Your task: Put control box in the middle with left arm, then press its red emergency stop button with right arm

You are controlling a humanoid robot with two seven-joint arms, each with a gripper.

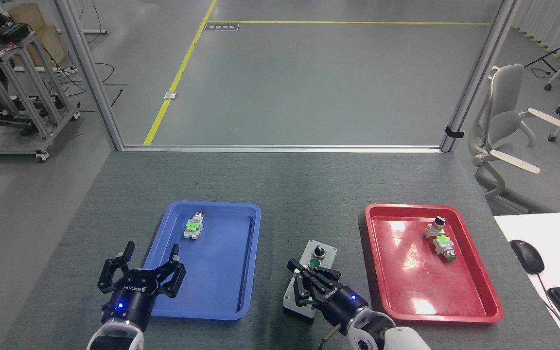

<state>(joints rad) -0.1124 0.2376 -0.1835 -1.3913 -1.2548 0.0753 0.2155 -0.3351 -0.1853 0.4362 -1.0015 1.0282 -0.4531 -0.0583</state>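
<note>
- Grey control box (320,258) stands on our felt worktop (289,184) near the front edge, between the blue tray (251,262) and the red tray (484,301).
- Our right gripper (306,287), fingers drawn together, covers the box's near end, hiding the emergency stop button.
- Our left gripper (149,265) hovers spread, empty, at the blue tray's front-left corner.
- Small switch parts (193,225) lie in both trays; an office chair (508,121) stands beyond the worktop's right edge.

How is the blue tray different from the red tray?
The blue plastic tray lies left of the light-grey control box; the shiny red plastic tray lies right of it. The blue tray holds one small white switch part with a green tab; the red tray holds two small switch parts close together. The red tray shows bright glare; the blue one looks duller. Both are rectangular, with raised rims and rounded corners, on the grey felt tabletop.
</note>
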